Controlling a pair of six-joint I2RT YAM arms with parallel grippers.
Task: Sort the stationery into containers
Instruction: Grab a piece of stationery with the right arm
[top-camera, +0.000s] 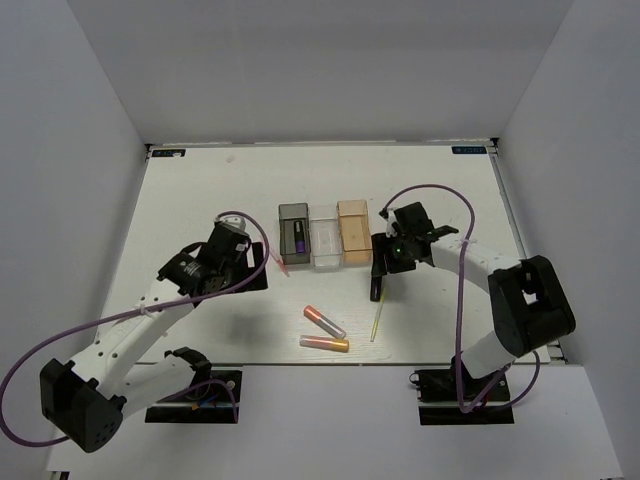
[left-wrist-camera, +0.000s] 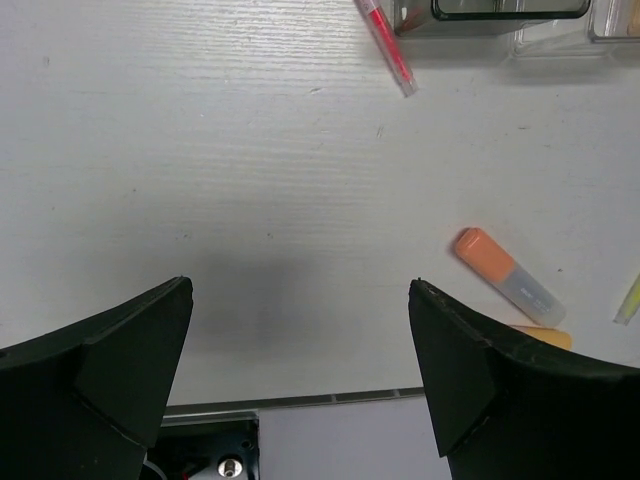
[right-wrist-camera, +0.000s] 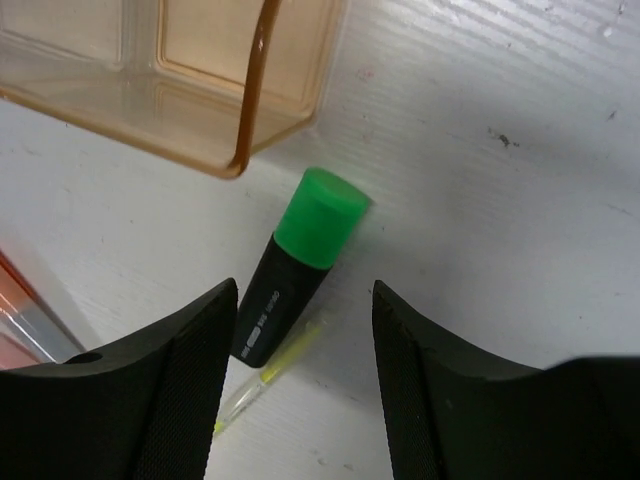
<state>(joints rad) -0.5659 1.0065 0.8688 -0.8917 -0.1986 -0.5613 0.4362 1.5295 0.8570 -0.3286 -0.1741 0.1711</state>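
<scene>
Three bins stand in a row: dark grey (top-camera: 293, 215) with the purple-capped black marker (top-camera: 299, 238) inside, clear (top-camera: 325, 240), and orange-tan (top-camera: 353, 230). My right gripper (top-camera: 383, 265) is open just above the green-capped black marker (right-wrist-camera: 300, 268), which lies on the table by the orange-tan bin's corner (right-wrist-camera: 235, 150), over the thin yellow pen (right-wrist-camera: 262, 382). My left gripper (top-camera: 252, 268) is open and empty over bare table. The pink pen (left-wrist-camera: 385, 45) lies ahead of it, near the grey bin (left-wrist-camera: 490, 12). Two orange-pink tubes (top-camera: 323, 320) (top-camera: 324, 343) lie at the front.
The white table's near edge (left-wrist-camera: 300, 402) shows just below the left fingers, with a black base mount under it. White walls enclose the table on three sides. The yellow pen (top-camera: 376, 318) lies right of the tubes.
</scene>
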